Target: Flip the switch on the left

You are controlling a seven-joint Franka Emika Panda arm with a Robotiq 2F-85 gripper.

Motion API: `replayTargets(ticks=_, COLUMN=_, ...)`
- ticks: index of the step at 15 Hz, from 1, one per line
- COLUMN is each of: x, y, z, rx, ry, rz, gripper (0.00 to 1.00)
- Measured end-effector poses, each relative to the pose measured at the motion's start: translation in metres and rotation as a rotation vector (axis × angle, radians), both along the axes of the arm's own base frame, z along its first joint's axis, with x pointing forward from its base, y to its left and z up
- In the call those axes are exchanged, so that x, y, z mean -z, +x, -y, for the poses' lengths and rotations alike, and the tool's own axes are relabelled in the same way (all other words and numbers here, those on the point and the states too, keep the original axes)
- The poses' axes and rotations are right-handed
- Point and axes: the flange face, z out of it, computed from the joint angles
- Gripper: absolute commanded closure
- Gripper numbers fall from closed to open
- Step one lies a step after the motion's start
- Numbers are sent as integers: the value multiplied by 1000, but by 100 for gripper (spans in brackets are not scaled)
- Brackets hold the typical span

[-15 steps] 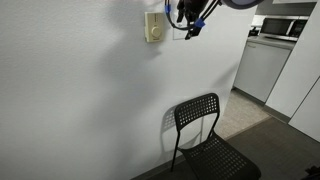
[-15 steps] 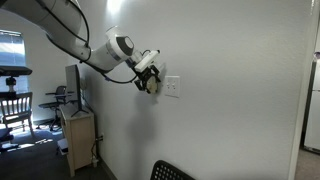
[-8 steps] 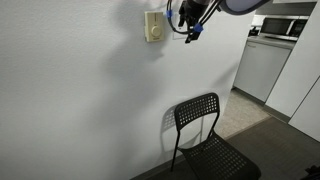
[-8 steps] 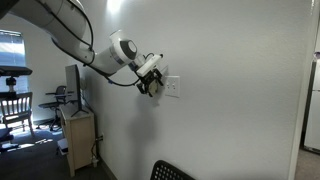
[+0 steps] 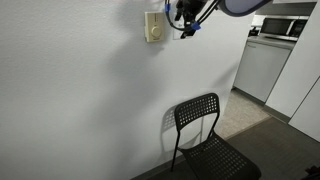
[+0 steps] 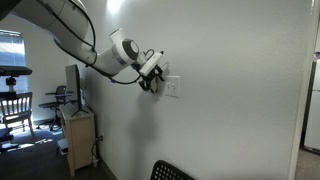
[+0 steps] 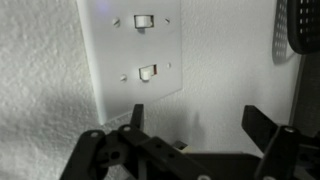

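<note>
We see the small white toggle switch (image 7: 148, 72), the nearer of two in the square white wall plate (image 7: 110, 60), just ahead of the gripper (image 7: 197, 125). Fingers (image 7: 135, 118) spread, pinching nothing. Plate's far edge cut off.

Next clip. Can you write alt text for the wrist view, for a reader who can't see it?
A white wall plate with two small toggles, one above the other in this view, sits upper middle on a textured white wall. The robot's hand shows at the bottom edge, its dark fingers spread open below the plate.
</note>
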Motion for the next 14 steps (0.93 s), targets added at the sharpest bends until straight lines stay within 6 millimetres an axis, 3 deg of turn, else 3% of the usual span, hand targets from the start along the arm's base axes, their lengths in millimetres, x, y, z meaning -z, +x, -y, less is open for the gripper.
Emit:
replayTargets(ticks=6, x=1, y=7, z=20, rx=55, ry=-49, rz=42, gripper=0)
replayTargets(ticks=14, x=9, y=7, z=22, rx=92, ry=-36, rz=45, gripper=0)
